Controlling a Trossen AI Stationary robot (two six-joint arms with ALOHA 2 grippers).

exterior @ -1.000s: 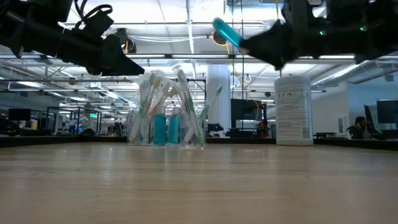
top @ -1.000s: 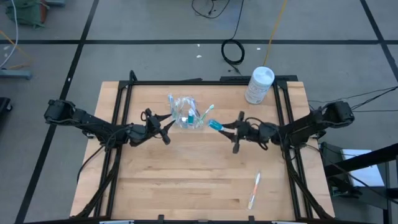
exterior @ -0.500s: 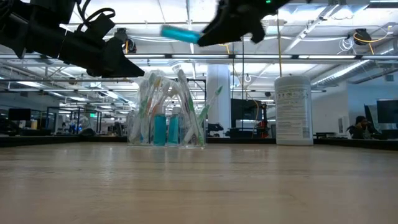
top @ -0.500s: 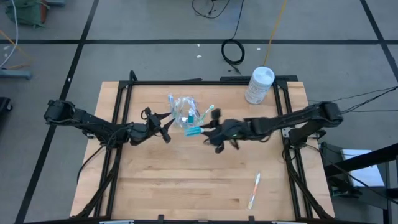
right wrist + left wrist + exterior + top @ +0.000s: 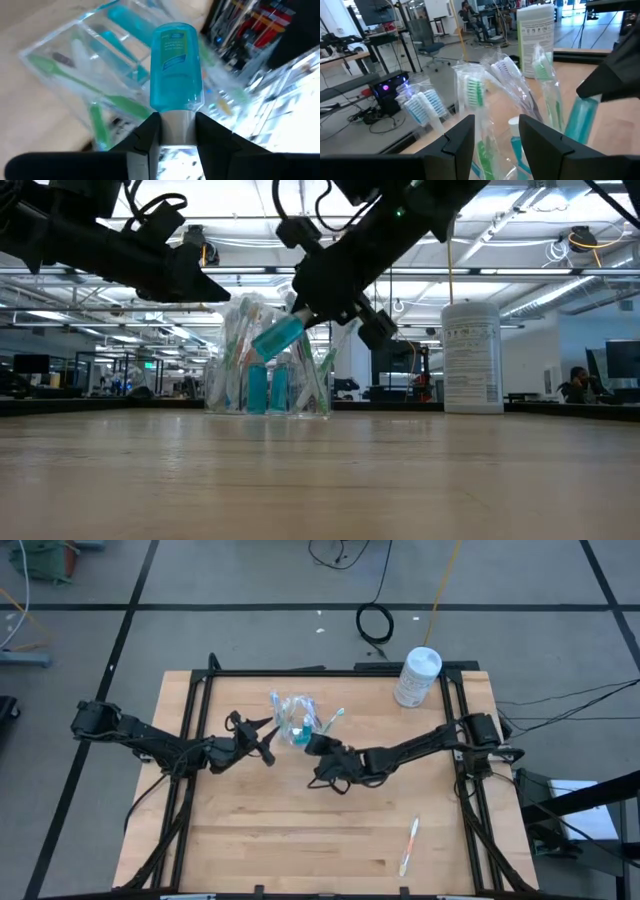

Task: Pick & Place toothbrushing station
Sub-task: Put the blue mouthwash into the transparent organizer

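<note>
Pale wooden planks make up the table point(image 5: 300, 830), framed by black rails and standing on a grey floor marked with dark lines; the low view looks past it into a large hall of desks, monitors and ceiling lights. From the table's middle, the clear plastic cup point(image 5: 297, 721) stands toward 12 o'clock, upright on the wood and packed with wrapped toothbrushes point(image 5: 472, 95) whose green, blue and white heads stick up above the rim, with blue toothpaste tubes point(image 5: 258, 388) standing inside it.

The right gripper point(image 5: 322, 753) has its arm stretched across from the 3 o'clock edge to just beside the cup, at the cup's 4 o'clock. Its fingers point(image 5: 150, 131) are clamped on the white cap end of a small teal-blue toothpaste tube point(image 5: 176, 67), whose body points out ahead of them toward the cup. In the low view that tube point(image 5: 277, 336) hangs tilted in the air in front of the cup's upper part, clear of the table.

The left gripper point(image 5: 268, 745) sits at the cup's 8 o'clock, close beside it, raised off the table. Its two dark fingers point(image 5: 460, 140) stand apart with nothing between them, pointing at the wrapped toothbrushes just ahead.

A white cylindrical canister point(image 5: 417, 677) stands upright toward 1 o'clock near the far right corner, well apart from the cup. One wrapped toothbrush point(image 5: 409, 845) lies flat on the wood toward 5 o'clock, alone, well apart from both grippers.
</note>
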